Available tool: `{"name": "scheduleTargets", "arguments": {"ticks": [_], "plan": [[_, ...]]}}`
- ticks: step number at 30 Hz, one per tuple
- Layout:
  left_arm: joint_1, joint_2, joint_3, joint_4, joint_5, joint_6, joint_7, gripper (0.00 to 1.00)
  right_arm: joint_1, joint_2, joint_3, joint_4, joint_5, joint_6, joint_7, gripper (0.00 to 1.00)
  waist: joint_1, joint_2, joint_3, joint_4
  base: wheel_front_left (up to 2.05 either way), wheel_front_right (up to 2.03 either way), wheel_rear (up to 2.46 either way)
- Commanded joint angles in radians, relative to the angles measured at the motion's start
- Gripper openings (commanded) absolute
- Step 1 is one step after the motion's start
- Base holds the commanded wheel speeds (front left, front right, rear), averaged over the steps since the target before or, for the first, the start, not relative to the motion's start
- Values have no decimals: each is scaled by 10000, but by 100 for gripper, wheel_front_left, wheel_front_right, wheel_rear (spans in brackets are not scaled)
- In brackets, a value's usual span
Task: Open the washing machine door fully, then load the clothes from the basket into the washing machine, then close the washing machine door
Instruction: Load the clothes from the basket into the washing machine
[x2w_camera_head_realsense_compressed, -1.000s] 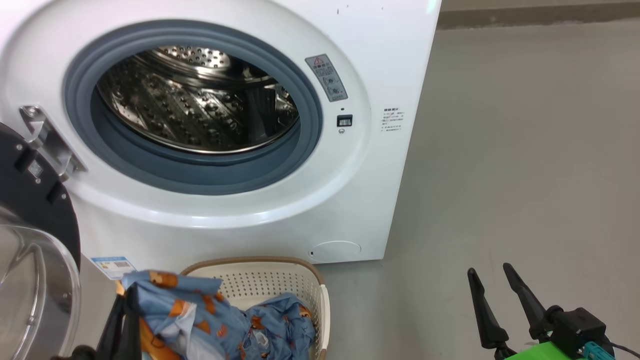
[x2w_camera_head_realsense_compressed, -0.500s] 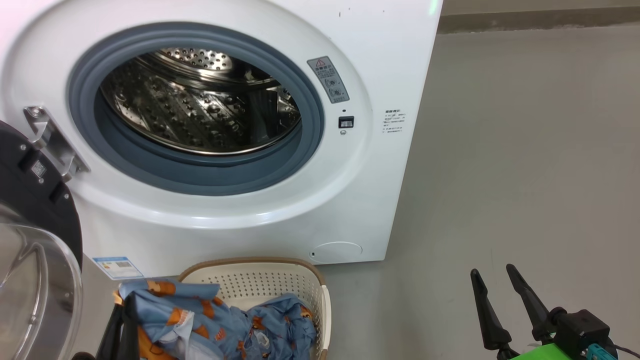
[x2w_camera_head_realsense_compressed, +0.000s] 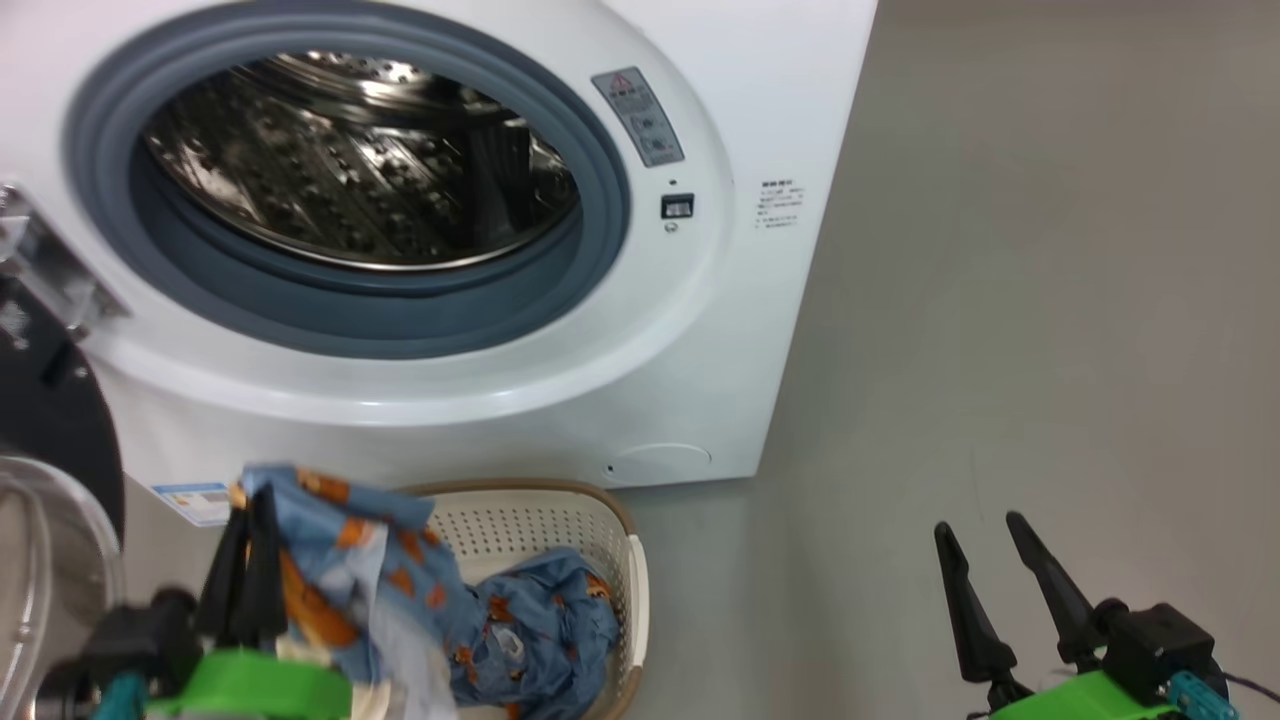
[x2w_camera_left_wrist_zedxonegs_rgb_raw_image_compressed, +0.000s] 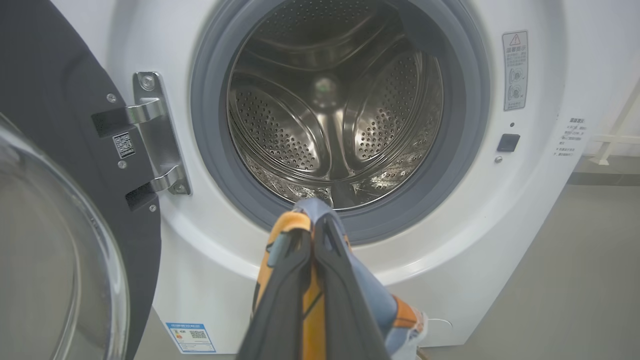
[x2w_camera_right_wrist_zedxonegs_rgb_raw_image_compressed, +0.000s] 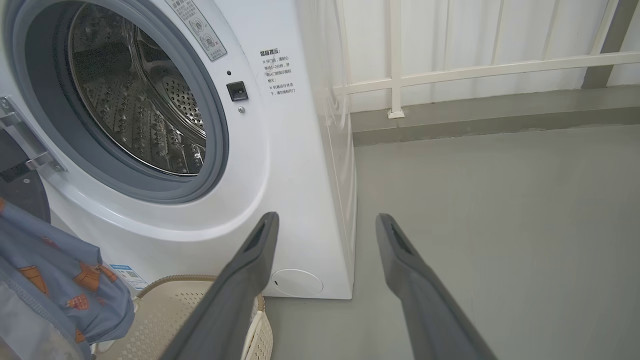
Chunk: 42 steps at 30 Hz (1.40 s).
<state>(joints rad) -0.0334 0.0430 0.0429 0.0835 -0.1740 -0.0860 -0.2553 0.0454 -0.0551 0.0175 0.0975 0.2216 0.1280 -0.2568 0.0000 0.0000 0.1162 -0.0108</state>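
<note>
Left hand (x2w_camera_head_realsense_compressed: 250, 508) lifted clothes (x2w_camera_head_realsense_compressed: 400, 575); basket (x2w_camera_head_realsense_compressed: 520, 522) half hidden, door (x2w_camera_head_realsense_compressed: 55, 425) cropped.

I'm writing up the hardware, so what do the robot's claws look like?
The left claw and right claw each have two long, matt black fingers tapering to blunt tips. They rise from a bright green mount with a black block and a teal connector beside it; a thin dark cable leaves the right one.

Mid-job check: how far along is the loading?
Done: the washing machine door stands open. In hand: the left gripper, shut on the clothes, holds one end above the basket; the rest lies inside it. Left: the drum is empty, so loading and closing the door remain. The right gripper is open.
</note>
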Motion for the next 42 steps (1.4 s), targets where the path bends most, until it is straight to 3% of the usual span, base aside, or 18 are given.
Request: {"name": "scheduleTargets", "arguments": {"ticks": [1, 10, 22, 33, 42], "plan": [[-923, 118, 278, 101, 90, -109, -64, 0, -453, -57, 292, -224, -41, 27, -49, 100, 0, 0, 381, -279, 0, 0, 0], [-3258, 731, 387, 1561, 174, -302, -64, 0, -801, -31, 388, -232, -17, 27, -49, 100, 0, 0, 1128, -922, 0, 0, 0], [-7143, 1830, -303, 4444, 300, -415, -32, 0, -1298, 32, 549, -372, 170, 27, -49, 100, 0, 0, 2577, -1741, 0, 0, 0], [-10009, 2530, -595, 7038, 265, -429, 1153, 0, -1726, 47, 884, -346, 713, 27, -49, 100, 0, 0, 4099, -2257, 0, 0, 0], [-11747, 2651, -741, 8264, 140, -364, 1770, 0, -1920, 48, 1086, -375, 992, 27, -49, 100, 0, 0, 5077, -2415, 0, 0, 0]]}}
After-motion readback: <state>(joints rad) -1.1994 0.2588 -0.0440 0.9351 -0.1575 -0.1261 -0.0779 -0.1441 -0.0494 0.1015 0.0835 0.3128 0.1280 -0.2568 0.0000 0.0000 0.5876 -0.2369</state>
